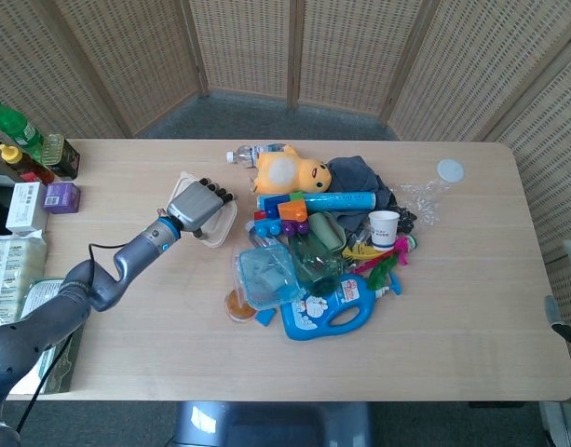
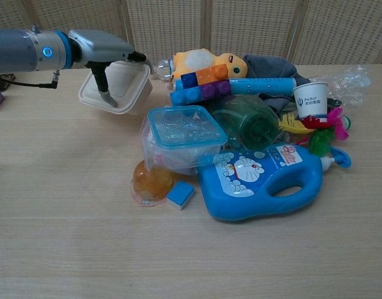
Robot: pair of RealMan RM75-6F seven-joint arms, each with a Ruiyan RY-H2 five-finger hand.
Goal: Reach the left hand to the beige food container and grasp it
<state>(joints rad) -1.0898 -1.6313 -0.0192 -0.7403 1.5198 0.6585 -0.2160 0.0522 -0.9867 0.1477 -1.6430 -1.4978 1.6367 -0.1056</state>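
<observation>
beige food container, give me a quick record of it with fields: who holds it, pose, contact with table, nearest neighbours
holder: left robot hand grips the beige food container, fingers over its top, thumb on its front side
pose: tilted, lid closed
table contact: appears lifted off the table
neighbours: clear lidded tub in front of it on the right, yellow plush beside it
right robot hand: partly in view at the far right edge

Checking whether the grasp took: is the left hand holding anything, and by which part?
Yes. The left hand grips the beige food container by its near rim, fingers over the top and thumb on the face towards the camera; the container is tilted, clear of the table.
</observation>
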